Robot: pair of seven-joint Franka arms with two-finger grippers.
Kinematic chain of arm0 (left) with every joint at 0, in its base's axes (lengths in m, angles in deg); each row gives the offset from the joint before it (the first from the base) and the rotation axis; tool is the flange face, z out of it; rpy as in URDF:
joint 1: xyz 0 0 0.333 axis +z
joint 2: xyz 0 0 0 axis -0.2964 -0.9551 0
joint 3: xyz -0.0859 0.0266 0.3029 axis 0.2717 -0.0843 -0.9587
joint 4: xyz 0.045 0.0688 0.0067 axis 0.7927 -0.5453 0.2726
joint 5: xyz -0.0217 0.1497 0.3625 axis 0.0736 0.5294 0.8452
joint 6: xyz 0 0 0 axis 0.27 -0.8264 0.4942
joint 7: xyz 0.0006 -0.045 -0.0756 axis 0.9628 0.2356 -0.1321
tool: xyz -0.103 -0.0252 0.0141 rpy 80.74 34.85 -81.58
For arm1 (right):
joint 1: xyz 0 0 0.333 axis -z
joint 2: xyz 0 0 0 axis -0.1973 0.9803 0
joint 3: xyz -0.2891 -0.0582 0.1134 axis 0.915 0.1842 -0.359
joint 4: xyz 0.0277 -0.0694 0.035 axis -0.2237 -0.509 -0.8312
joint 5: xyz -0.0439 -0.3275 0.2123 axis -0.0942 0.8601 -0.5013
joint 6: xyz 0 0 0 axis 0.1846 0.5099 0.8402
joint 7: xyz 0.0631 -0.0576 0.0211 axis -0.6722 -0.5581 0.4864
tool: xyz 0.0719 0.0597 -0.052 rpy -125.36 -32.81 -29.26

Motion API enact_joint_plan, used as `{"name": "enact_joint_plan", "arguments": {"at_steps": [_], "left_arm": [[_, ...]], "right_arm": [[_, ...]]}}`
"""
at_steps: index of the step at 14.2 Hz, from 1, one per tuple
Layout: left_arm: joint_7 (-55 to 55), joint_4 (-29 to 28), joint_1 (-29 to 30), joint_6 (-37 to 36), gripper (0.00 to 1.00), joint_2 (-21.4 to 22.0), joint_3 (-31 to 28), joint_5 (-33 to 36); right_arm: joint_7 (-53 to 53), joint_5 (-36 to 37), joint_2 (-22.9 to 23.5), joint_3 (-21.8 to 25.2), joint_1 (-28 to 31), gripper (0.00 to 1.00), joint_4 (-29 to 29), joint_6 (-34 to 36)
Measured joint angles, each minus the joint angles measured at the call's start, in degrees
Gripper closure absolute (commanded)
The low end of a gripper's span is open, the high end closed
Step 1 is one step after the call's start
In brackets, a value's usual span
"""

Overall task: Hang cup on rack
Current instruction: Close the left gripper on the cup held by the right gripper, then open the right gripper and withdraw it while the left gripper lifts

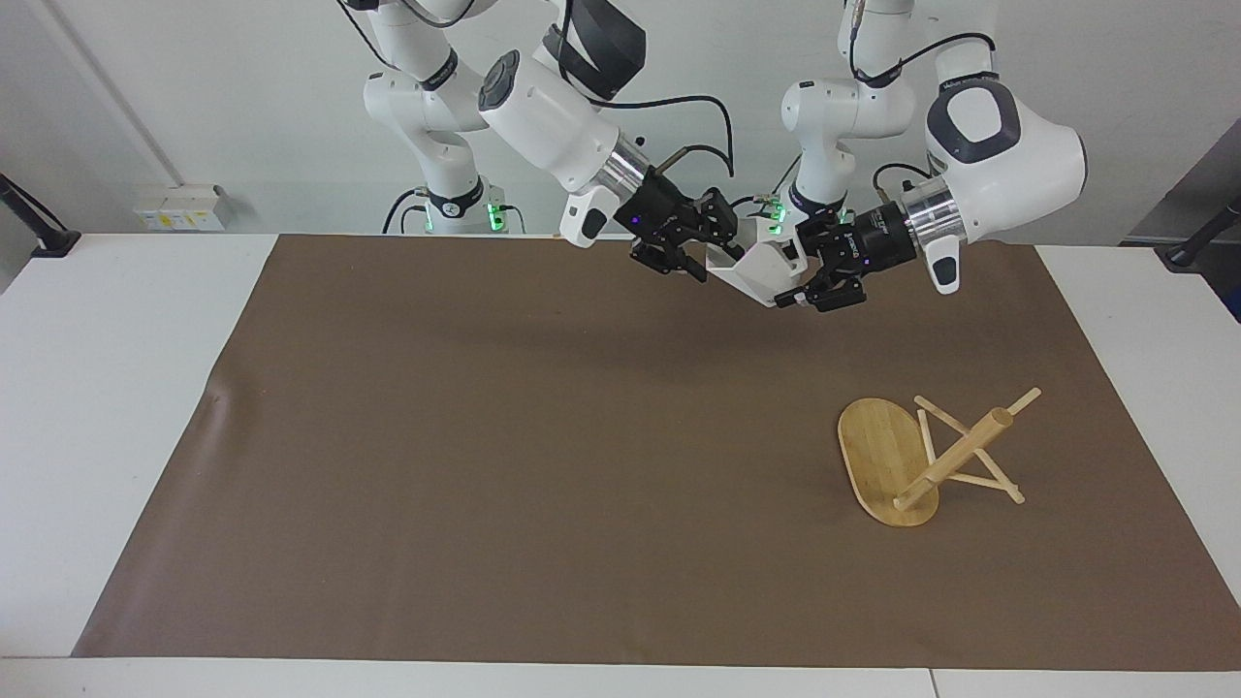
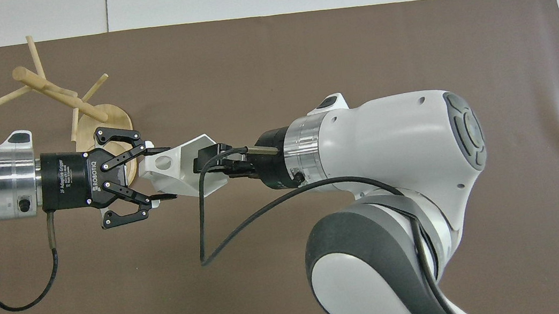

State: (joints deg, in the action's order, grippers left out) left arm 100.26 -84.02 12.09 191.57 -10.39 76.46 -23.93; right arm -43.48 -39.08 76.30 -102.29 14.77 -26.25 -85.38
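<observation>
The white faceted cup (image 1: 761,267) hangs in the air between my two grippers, over the middle part of the mat. My left gripper (image 1: 797,273) is shut on its handle end, where the round hole shows in the overhead view (image 2: 164,163). My right gripper (image 1: 713,244) is at the cup's open rim with its jaws spread. In the overhead view the cup (image 2: 181,172) lies between the left gripper (image 2: 164,173) and the right gripper (image 2: 207,165). The bamboo rack (image 1: 955,451) sits on the mat toward the left arm's end, also visible in the overhead view (image 2: 58,94).
A brown mat (image 1: 485,436) covers most of the white table (image 1: 97,388). The rack's oval base (image 1: 873,451) is farther from the robots than the cup. The rack's thin pegs (image 1: 1008,490) stick out sideways.
</observation>
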Motion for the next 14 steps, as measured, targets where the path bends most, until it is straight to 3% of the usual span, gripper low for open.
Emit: {"name": "enact_joint_plan", "arguments": {"at_steps": [5, 14], "left_arm": [[3.9, 0.0, -0.1, 0.8, 1.00, 0.0, 0.0, 0.0], [6.3, -0.1, -0.4, 2.1, 1.00, 0.0, -0.3, 6.2]], "right_arm": [[0.0, 0.0, 0.0, 0.1, 0.0, 0.00, 0.0, 0.0], [0.0, 0.0, 0.0, 0.6, 0.1, 0.00, 0.0, 0.0]]}}
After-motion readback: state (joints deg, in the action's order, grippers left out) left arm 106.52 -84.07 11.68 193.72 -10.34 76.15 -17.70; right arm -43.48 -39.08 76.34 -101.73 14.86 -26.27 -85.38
